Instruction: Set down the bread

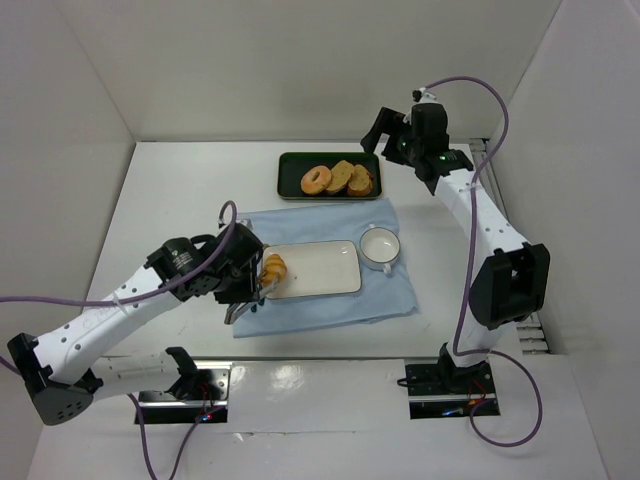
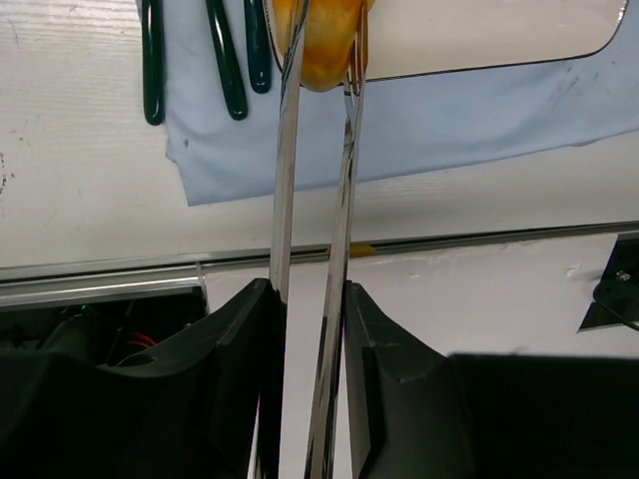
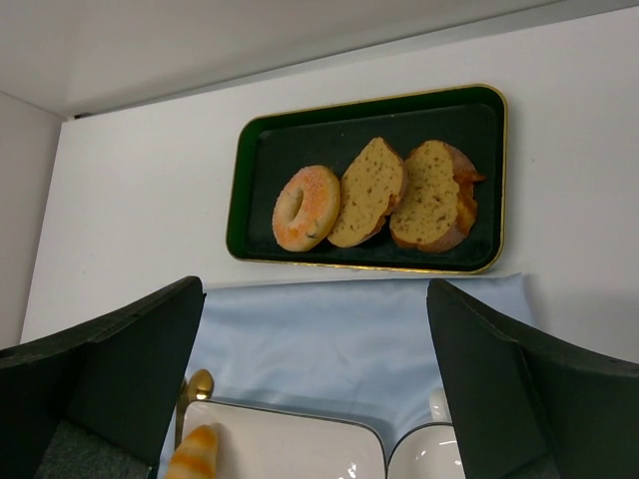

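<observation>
Bread (image 1: 273,268) hung pinched at the far tips of the metal tongs (image 2: 287,180), which the left claw (image 1: 248,283) clamped together, out ahead of the claw above the nearest end of the white plate (image 1: 325,268). Placing it well probably meant lowering until the roll touched the plate, nudging farther from the rim, then easing the squeeze slowly so neither blade dragged it.

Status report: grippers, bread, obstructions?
Left gripper shut on metal tongs. Tongs pinch golden-yellow ridged roll at white rectangular plate's left end. Right gripper open. Path clear.

Bright even light, soft shadows, sharp.
</observation>
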`<state>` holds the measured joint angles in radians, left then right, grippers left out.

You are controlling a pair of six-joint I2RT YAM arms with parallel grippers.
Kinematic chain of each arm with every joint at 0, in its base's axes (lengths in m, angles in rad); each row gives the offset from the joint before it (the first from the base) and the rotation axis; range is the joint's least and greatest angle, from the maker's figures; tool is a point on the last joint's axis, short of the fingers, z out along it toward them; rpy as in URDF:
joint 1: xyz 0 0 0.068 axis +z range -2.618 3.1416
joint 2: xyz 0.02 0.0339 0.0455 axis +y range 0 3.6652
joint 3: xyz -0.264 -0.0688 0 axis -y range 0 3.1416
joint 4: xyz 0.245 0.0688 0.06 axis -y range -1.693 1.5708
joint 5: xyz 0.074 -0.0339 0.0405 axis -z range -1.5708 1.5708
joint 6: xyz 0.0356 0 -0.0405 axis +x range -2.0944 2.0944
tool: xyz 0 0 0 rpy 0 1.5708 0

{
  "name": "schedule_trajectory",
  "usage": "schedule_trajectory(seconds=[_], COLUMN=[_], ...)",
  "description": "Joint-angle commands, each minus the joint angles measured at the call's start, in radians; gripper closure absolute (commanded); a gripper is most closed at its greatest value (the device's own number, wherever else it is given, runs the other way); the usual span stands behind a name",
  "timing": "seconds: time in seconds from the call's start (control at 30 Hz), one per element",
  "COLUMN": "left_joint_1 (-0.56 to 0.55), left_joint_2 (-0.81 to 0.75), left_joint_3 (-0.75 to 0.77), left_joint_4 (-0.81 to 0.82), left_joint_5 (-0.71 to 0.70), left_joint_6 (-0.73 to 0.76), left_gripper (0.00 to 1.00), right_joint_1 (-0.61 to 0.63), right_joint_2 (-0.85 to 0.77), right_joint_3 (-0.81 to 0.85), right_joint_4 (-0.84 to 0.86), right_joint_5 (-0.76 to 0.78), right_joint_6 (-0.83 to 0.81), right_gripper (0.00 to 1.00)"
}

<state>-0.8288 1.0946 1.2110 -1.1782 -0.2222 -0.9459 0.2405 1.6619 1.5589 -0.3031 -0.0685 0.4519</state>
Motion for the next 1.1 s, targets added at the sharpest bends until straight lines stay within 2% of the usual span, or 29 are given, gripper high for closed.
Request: schedule_trajectory(seconds=[0.0,0.2,0.77,0.93,1.07], left_joint_1=[-0.004,-0.004,-0.004,-0.004,-0.004], left_joint_2=[-0.029,-0.019,0.014,0.014,0.015], left_joint_3=[-0.025,-0.036,-0.018,-0.027,-0.036], left_joint_4=[0.06,0.107,0.098,0.098,0.074], left_joint_5=[-0.003,0.027,0.073,0.107,0.118], left_joint_6=[-0.027,-0.001,0.055,0.065,0.065], left_gripper=[0.55,0.55,0.53,0.48,0.37], right_joint_1=[-0.007,-0.026,-0.044,-0.053,-0.053], right_joint_2=[-0.042,-0.071,-0.071,-0.071,-0.071], right_joint_3=[0.032,-0.017,-0.008,-0.008,-0.017], right_joint_4=[0.015,0.015,0.015,0.015,0.024], right_joint_5=[-0.004,-0.004,-0.013,-0.022,-0.022], right_joint_6=[-0.01,-0.01,-0.001,0.008,0.008], right_gripper=[0.0,0.0,0.0,0.0,0.0])
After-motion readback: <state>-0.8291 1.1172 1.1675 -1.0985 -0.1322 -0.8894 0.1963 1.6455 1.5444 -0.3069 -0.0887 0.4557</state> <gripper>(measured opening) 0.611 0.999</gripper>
